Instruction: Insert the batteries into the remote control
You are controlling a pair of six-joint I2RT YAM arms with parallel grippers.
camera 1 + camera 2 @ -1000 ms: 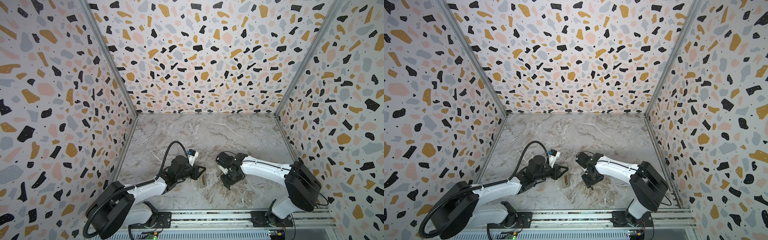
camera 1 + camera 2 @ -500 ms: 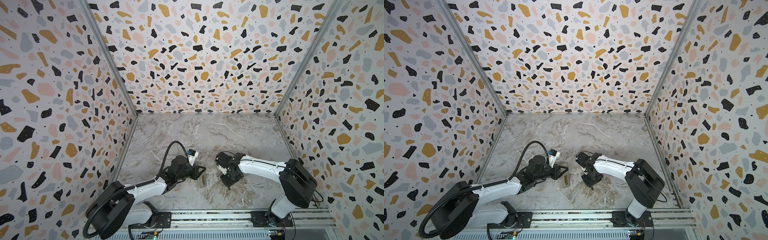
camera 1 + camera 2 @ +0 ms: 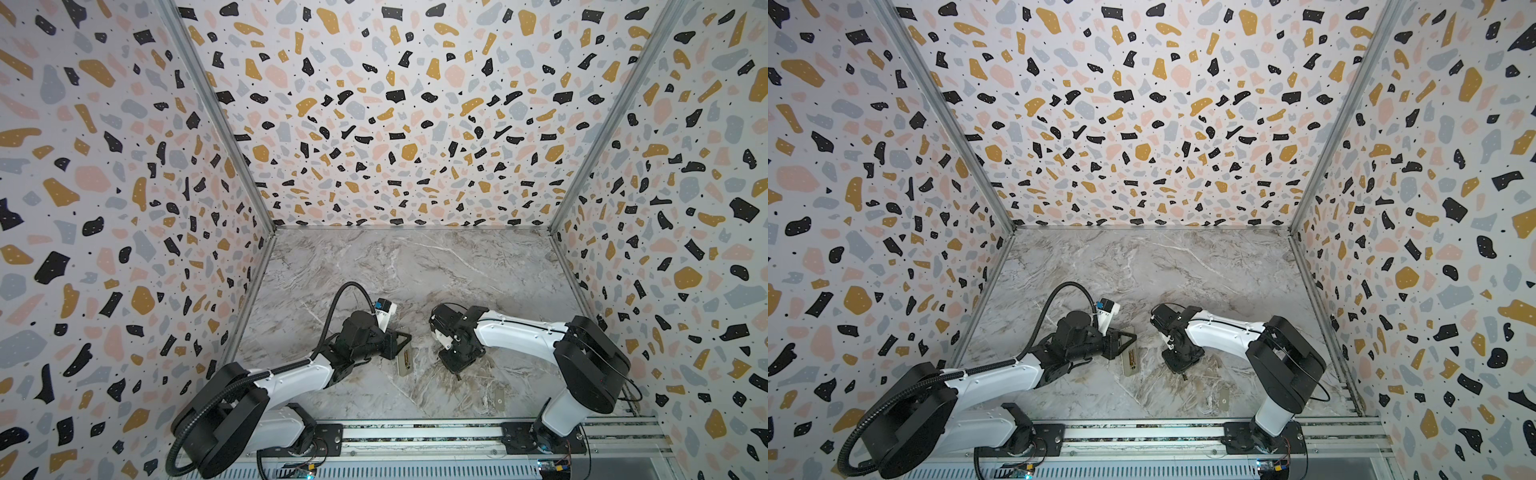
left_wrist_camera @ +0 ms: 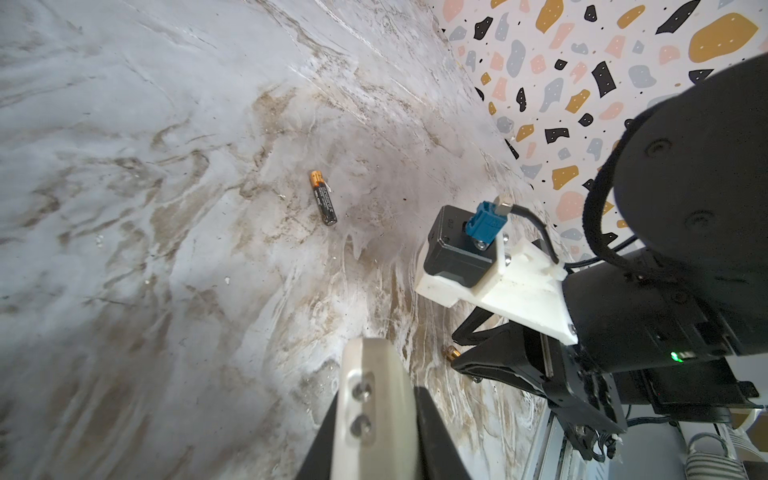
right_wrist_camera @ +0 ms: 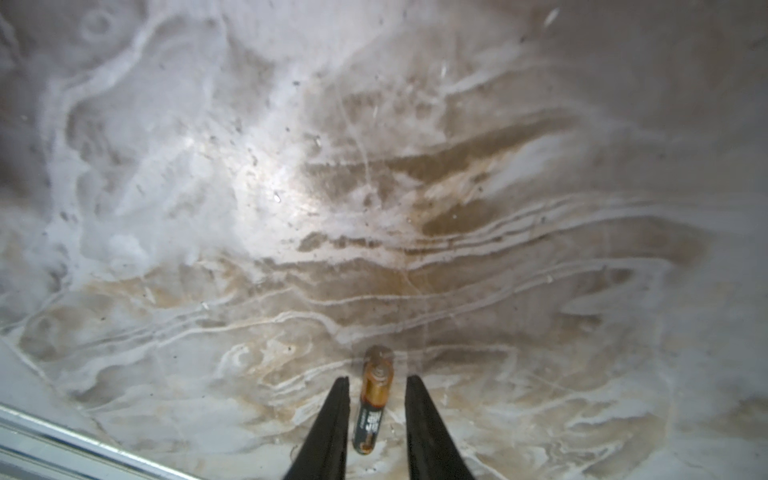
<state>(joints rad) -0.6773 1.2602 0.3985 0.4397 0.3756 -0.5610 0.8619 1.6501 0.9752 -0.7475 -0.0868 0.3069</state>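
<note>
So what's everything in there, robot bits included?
batteries: two, dark with copper ends; one between the fingers of the right gripper, the other lying apart
remote: one, pale, held by the left gripper
cover: one, grey, flat near the front rail
table: one, grey marble pattern, under everything
walls: three, speckled, around the table
rail: one, metal, front edge
arms: two, white and black, on the rail
left gripper: black, shut on the remote
right gripper: black, open astride a battery
</note>
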